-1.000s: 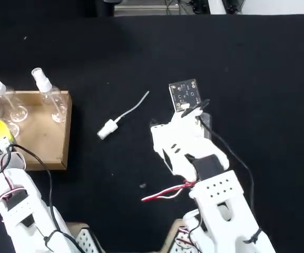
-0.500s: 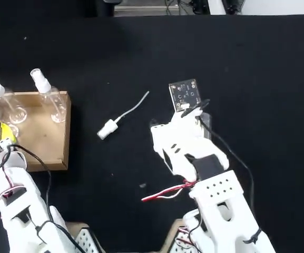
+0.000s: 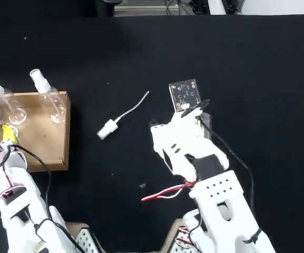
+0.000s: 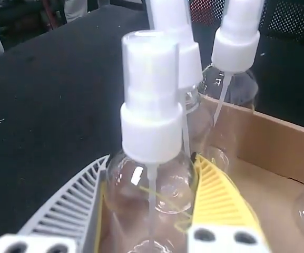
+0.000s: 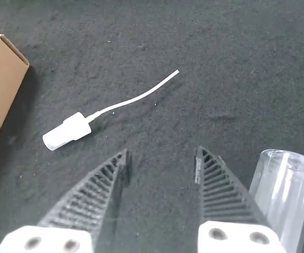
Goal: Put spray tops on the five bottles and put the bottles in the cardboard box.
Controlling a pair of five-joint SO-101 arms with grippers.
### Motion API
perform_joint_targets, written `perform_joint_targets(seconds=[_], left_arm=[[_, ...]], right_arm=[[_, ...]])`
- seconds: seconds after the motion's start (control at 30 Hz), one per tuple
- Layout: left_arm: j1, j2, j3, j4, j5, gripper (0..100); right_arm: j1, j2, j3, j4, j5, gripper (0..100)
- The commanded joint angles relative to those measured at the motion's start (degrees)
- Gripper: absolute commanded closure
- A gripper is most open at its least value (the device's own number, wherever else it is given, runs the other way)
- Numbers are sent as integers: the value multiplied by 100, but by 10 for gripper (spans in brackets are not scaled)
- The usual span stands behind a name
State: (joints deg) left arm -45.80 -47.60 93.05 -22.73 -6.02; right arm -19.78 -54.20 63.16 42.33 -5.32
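The cardboard box (image 3: 46,142) sits at the table's left edge, with four capped clear bottles standing in it. My left gripper (image 4: 152,158) is inside the box, shut on the nearest capped bottle (image 4: 149,190) between its grey and yellow fingers. Two of the other capped bottles (image 4: 231,79) stand just behind it. A loose spray top (image 5: 67,132) with a long thin tube lies on the black table; it is also seen from above (image 3: 109,128). My right gripper (image 5: 162,153) hangs open over the cloth short of it. An uncapped clear bottle (image 5: 283,184) lies beside one of its fingers.
The right arm (image 3: 194,153) stands mid-table with red and white wires at its base. The left arm (image 3: 9,195) rises from the front left corner. Black cloth stretches bare to the back and right.
My left arm has lowered slightly with its bottle, and the box and its bottles have hardly moved. The right arm has stayed still.
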Motion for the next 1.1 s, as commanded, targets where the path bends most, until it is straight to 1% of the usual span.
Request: perform_joint_targets(seconds=[0.0, 0.17, 0.53, 0.77, 1.07], left_arm=[[-110, 9, -295, -79, -53, 932], [-171, -18, -286, -79, -9, 780], [-505, -44, -312, -88, -53, 776], [-497, -44, -303, -88, -53, 643], [-514, -44, -303, -88, -53, 642]], right_arm=[[-44, -110, -31, -123, -18, 832], [-44, -110, -31, -123, -18, 832], [-44, -110, 22, -167, -18, 832], [-44, -110, 22, -167, -18, 832], [-44, -110, 22, -167, -18, 832]])
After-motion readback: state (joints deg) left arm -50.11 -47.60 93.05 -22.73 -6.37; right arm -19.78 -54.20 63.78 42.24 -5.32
